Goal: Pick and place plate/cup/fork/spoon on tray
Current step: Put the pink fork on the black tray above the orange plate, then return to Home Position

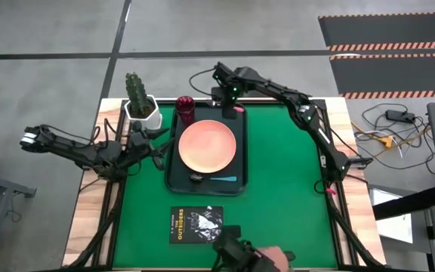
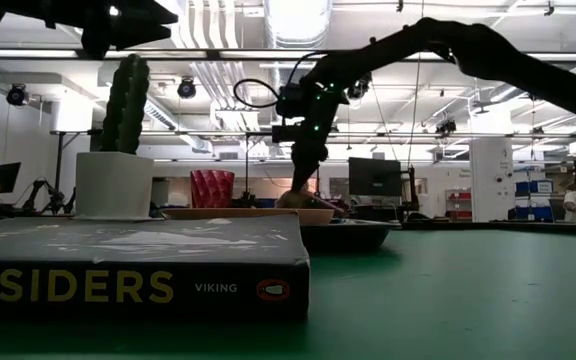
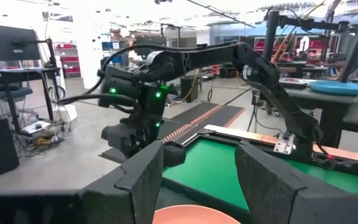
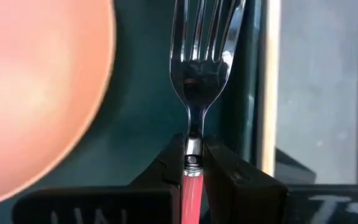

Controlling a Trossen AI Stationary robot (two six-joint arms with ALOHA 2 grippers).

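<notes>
The peach-orange plate (image 1: 208,145) lies on the dark tray (image 1: 174,170). The maroon cup (image 1: 185,109) stands in the tray's far left corner. The teal-handled spoon (image 1: 219,179) lies on the tray's near strip. My right gripper (image 1: 235,106) is over the tray's far right corner, shut on the red-handled fork (image 4: 201,56). The fork's tines (image 4: 208,25) reach over the tray floor (image 4: 145,106) between the plate (image 4: 36,87) and the rim. My left gripper (image 1: 159,147) is open and empty just left of the tray. My right gripper pinches the fork between its two fingers where the red handle meets the metal neck (image 4: 192,160). The fingers come from above, pointing down. The fork reaches on past the fingertips, tines away from them. Whether the tines touch the tray I cannot tell.
A white pot with a cactus (image 1: 140,102) stands left of the cup at the mat's far left corner. A black book (image 1: 195,224) lies on the green mat (image 1: 293,189) near the front edge. A person's hand (image 1: 278,257) shows at the near edge.
</notes>
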